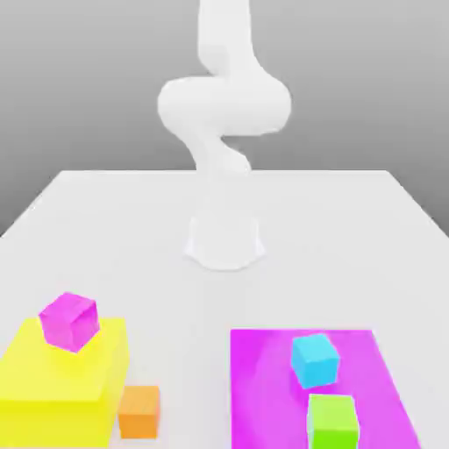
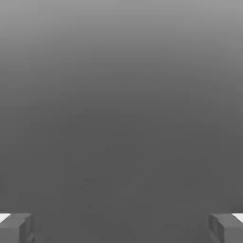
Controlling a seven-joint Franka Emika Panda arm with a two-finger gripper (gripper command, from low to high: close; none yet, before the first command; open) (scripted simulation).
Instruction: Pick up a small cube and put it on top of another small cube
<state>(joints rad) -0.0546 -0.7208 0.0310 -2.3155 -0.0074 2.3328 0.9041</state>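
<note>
Holds nothing in the wide-open hand (image 2: pixel 121 228). See the orange cube (image 1: pixel 139 413) on the desk (image 1: pixel 175 307), just beside the yellow block (image 1: pixel 53 386); find the magenta cube (image 1: pixel 69 322) atop that block. Notice cyan (image 1: pixel 315 360) and green cubes (image 1: pixel 333 424) on the magenta patch (image 1: pixel 263 386).

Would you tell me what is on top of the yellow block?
The magenta cube sits on top of the yellow block; the patch of yellow directly under it is covered.
</note>
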